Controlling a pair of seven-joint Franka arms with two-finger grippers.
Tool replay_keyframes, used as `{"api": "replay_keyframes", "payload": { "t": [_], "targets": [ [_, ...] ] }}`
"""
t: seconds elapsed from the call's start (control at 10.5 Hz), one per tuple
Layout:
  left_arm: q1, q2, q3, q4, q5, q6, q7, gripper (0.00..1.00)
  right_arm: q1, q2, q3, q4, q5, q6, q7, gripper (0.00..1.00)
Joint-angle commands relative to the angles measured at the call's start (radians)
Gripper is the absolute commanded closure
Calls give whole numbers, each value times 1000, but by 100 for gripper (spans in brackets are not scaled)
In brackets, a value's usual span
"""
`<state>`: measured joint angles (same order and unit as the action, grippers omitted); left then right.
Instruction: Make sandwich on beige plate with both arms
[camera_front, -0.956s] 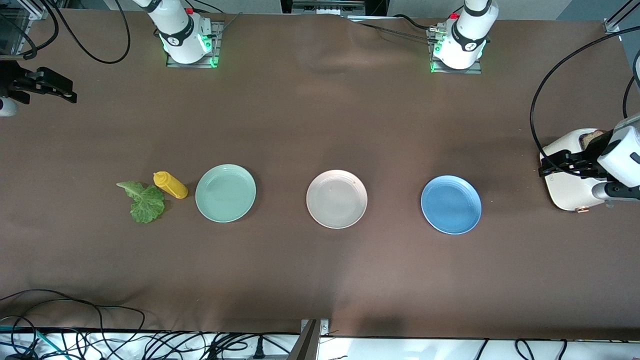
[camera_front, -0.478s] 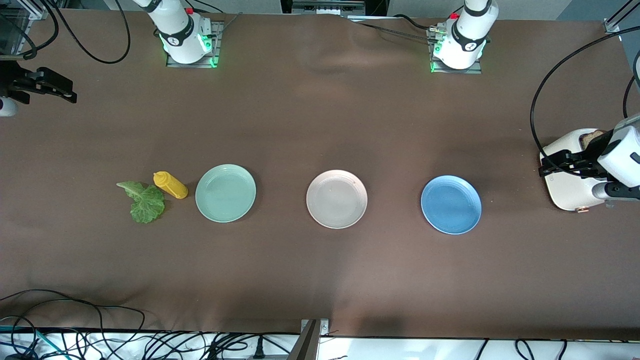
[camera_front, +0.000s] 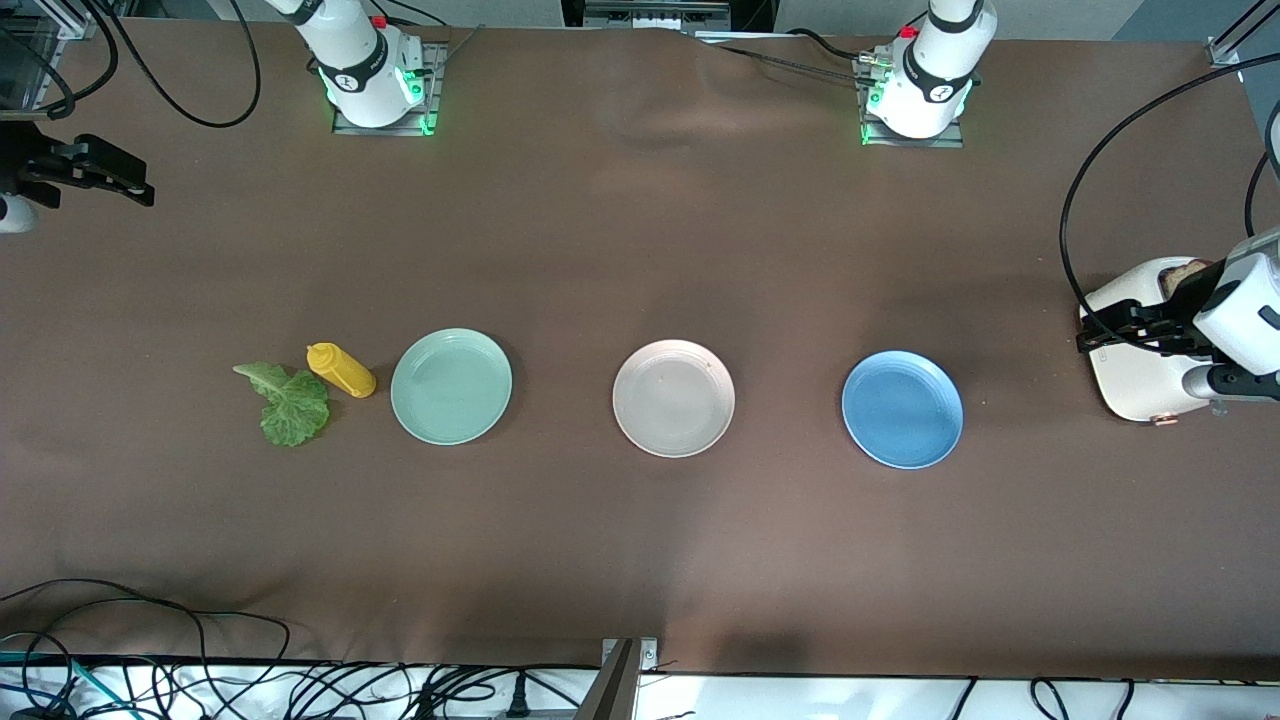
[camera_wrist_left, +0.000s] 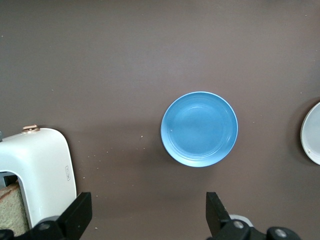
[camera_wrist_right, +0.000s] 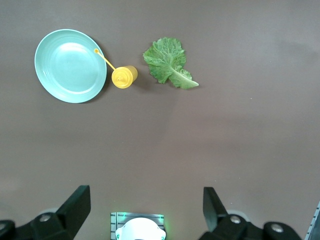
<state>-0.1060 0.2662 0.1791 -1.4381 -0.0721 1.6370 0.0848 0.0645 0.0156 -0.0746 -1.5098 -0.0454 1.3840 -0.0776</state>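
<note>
The beige plate (camera_front: 673, 398) is empty, between a mint-green plate (camera_front: 451, 386) and a blue plate (camera_front: 902, 409); its rim also shows in the left wrist view (camera_wrist_left: 312, 134). A lettuce leaf (camera_front: 290, 405) lies on the table at the right arm's end (camera_wrist_right: 167, 62). A slice of brown bread (camera_front: 1185, 270) stands in a white toaster (camera_front: 1135, 375) at the left arm's end (camera_wrist_left: 10, 212). My left gripper (camera_front: 1115, 333) is open and empty, over the toaster's edge (camera_wrist_left: 147, 212). My right gripper (camera_front: 105, 175) is open and empty, high over the table's right-arm end (camera_wrist_right: 145, 202).
A yellow mustard bottle (camera_front: 341, 369) stands between the lettuce and the mint-green plate (camera_wrist_right: 70, 65). The blue plate (camera_wrist_left: 199, 129) lies beside the toaster (camera_wrist_left: 40, 167). Cables run along the table's edge nearest the front camera (camera_front: 300, 680).
</note>
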Motion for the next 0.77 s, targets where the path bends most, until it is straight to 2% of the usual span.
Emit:
{"api": "replay_keyframes", "payload": {
  "t": [0.0, 0.29, 0.48, 0.67],
  "targets": [
    [23, -4, 5, -2, -12, -9, 26, 0, 1, 1, 4, 20, -10, -23, 9, 0],
    [67, 4, 3, -8, 30, -28, 29, 0, 1, 0, 3, 20, -11, -23, 9, 0],
    [94, 5, 5, -8, 54, -29, 123, 0, -2, 0, -1, 20, -11, -25, 9, 0],
    [162, 13, 6, -7, 55, -49, 162, 0, -2, 0, 1, 20, -8, -23, 10, 0]
  ]
}}
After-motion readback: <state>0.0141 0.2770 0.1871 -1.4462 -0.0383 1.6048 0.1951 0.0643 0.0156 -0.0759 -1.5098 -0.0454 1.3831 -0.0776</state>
